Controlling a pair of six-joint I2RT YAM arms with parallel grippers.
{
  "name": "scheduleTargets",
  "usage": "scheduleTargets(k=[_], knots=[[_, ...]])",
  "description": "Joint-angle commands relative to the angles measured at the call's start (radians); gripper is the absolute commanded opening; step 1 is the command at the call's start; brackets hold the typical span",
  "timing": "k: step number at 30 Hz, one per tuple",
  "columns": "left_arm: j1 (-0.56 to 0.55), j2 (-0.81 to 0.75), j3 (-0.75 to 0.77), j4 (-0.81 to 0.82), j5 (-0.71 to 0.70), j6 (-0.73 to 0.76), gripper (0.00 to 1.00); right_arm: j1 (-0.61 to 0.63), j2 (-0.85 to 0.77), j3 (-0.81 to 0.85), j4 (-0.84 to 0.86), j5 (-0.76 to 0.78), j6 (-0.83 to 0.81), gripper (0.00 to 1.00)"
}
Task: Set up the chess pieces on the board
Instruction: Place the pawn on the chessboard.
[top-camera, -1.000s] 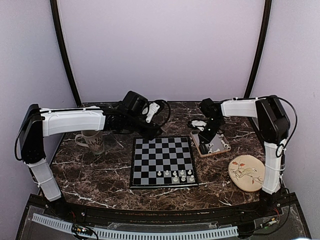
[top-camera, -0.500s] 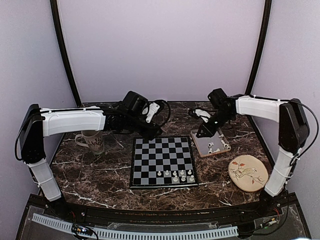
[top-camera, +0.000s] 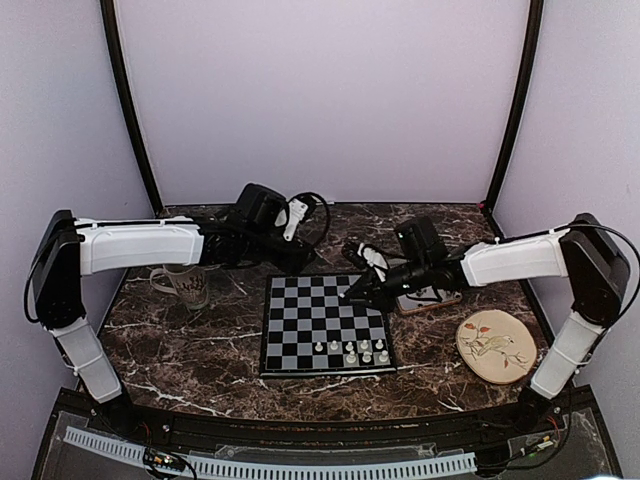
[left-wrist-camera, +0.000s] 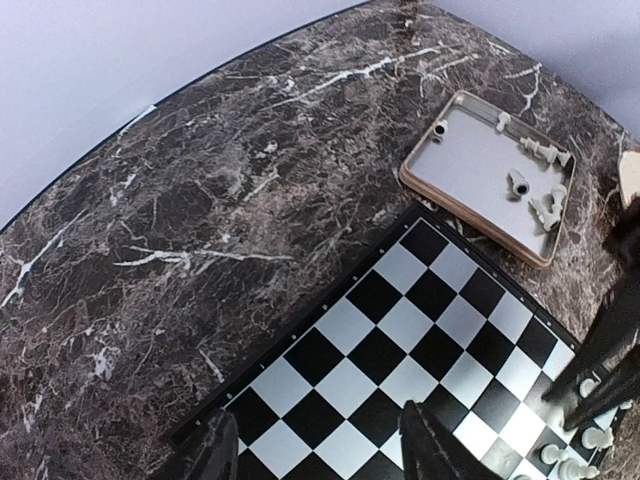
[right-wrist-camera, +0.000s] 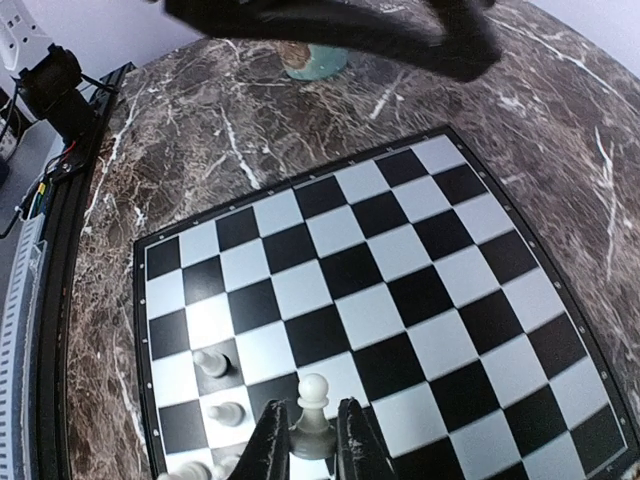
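The board (top-camera: 325, 300) lies mid-table, with several white chess pieces (top-camera: 351, 352) on its near rows. My right gripper (top-camera: 352, 293) hovers over the board's far right part. In the right wrist view it (right-wrist-camera: 312, 445) is shut on a white pawn (right-wrist-camera: 314, 410), held upright above the squares, with two pawns (right-wrist-camera: 209, 362) standing to the left. My left gripper (top-camera: 300, 262) hangs at the board's far left corner. In the left wrist view it (left-wrist-camera: 320, 455) is open over the squares, with nothing between its fingers. More pieces (left-wrist-camera: 545, 208) lie in the grey tray (left-wrist-camera: 470, 160).
A ceramic mug (top-camera: 185, 283) stands left of the board under the left arm. The tray (top-camera: 432, 297) sits right of the board, partly hidden by the right arm. A round plate with a bird drawing (top-camera: 492, 345) lies near the right arm's base.
My right arm has swung from the tray leftward and now hangs over the board with a pawn in its jaws. The left gripper has drawn back slightly to the left.
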Motion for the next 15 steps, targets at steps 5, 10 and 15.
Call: scheduleTargets(k=[5, 10, 15], knots=[[0.013, -0.148, -0.058, 0.04, -0.002, -0.102, 0.57, 0.102, 0.145, -0.046, 0.463, 0.08, 0.171, 0.13], [0.013, -0.218, -0.096, 0.023, -0.005, -0.122, 0.57, 0.112, 0.24, -0.026, 0.499, 0.098, 0.197, 0.13], [0.013, -0.252, -0.125, 0.013, 0.0, -0.13, 0.58, 0.111, 0.27, -0.015, 0.483, 0.135, 0.187, 0.2]])
